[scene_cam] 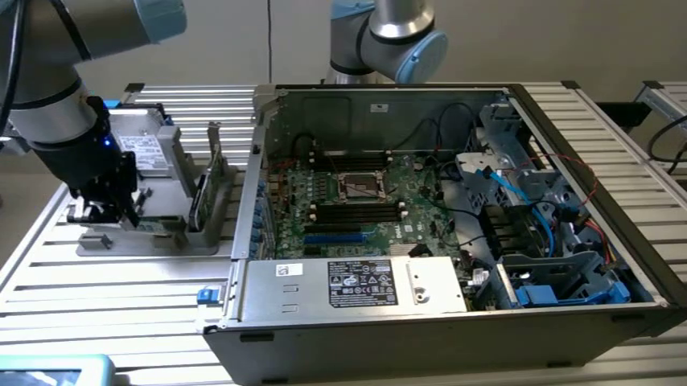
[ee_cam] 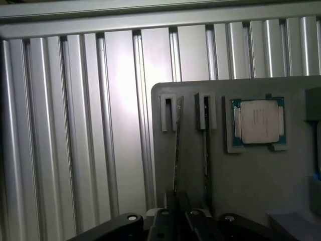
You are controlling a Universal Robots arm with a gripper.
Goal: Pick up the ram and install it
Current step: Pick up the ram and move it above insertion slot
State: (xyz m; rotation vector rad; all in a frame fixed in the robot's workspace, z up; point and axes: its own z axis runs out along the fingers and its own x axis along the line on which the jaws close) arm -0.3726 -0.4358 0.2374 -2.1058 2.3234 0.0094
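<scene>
The ram (ee_cam: 176, 150) is held on edge, out of its slot in the grey holder (ee_cam: 251, 181), seen edge-on as a thin dark strip and leaning slightly. My gripper (ee_cam: 176, 200) has its jaws closed against the stick's two faces at its near end. In the exterior view, the gripper (scene_cam: 108, 215) hangs low over the holder (scene_cam: 150, 241), at that view's left, beside the open computer case (scene_cam: 429, 314). The motherboard (scene_cam: 365, 201) lies inside the case, with black memory slots (scene_cam: 355, 213) near the processor socket.
A second slim stick (ee_cam: 205, 150) stands in the neighbouring slot, and a square silver processor chip (ee_cam: 258, 121) lies in a recess beside it. A tall green card (scene_cam: 215, 181) stands upright on the holder. Another arm (scene_cam: 387, 40) reaches over the case's back. The ribbed metal table (scene_cam: 129, 281) lies all around.
</scene>
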